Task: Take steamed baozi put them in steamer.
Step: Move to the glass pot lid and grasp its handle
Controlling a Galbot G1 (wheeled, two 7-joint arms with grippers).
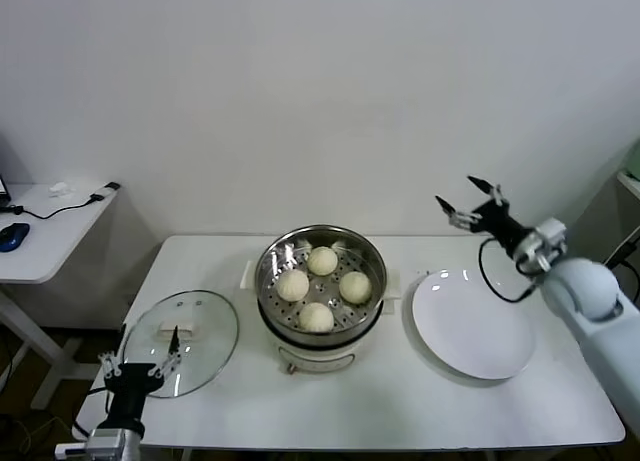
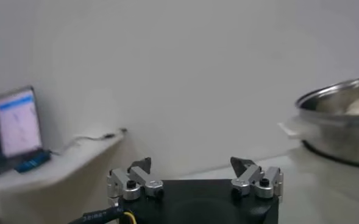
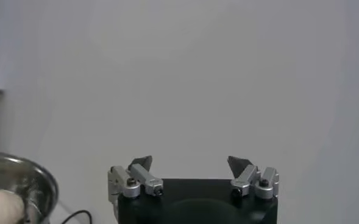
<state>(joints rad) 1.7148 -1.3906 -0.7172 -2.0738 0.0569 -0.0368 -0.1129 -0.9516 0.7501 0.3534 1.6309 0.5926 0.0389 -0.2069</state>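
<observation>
Both pincers, left [image 1: 140, 366] and right [image 1: 468, 202], hang released and empty; all four baozi [image 1: 322, 260] sit in the steamer [image 1: 268, 293], the plate [image 1: 470, 326] bare.

Your left gripper [image 1: 140, 364] sits low at the near left, fingers spread and pointing forward. Your right gripper [image 1: 468, 203] is raised at far right, spread wide, holding nothing.

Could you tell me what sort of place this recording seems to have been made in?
Probably a lab or office staged as a kitchen: a bare white table against a plain wall holds an electric steamer with baozi, while a side desk carries a mouse and cables.
</observation>
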